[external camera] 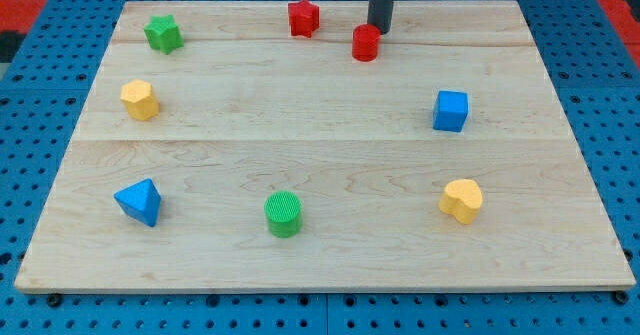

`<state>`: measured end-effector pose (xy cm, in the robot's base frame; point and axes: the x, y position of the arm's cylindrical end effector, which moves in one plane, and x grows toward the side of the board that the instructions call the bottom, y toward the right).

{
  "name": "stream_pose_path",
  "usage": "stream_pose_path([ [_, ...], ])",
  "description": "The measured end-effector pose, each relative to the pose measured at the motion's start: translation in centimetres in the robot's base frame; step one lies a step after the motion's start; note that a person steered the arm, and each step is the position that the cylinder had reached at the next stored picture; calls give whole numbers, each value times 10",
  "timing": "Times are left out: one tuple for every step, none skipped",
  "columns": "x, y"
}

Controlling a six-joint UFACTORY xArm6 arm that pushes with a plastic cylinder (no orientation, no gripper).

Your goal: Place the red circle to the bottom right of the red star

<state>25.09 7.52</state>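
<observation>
Nearest the view's bottom stands the green cylinder (283, 214), far from the work. At the top, the red circle (366, 42) already sits just right of and slightly below the red star (303, 18). My tip (378, 29), a bare rod that holds nothing, touches its upper right, probably to nudge it lower.

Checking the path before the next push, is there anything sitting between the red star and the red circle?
No. In the camera view, only bare wood separates the red star from the red circle; my tip sits at the circle's upper right.
</observation>
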Motion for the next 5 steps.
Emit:
stream_pose_path([
  [6, 26],
  [10, 50],
  [22, 7],
  [33, -19],
  [35, -37],
])
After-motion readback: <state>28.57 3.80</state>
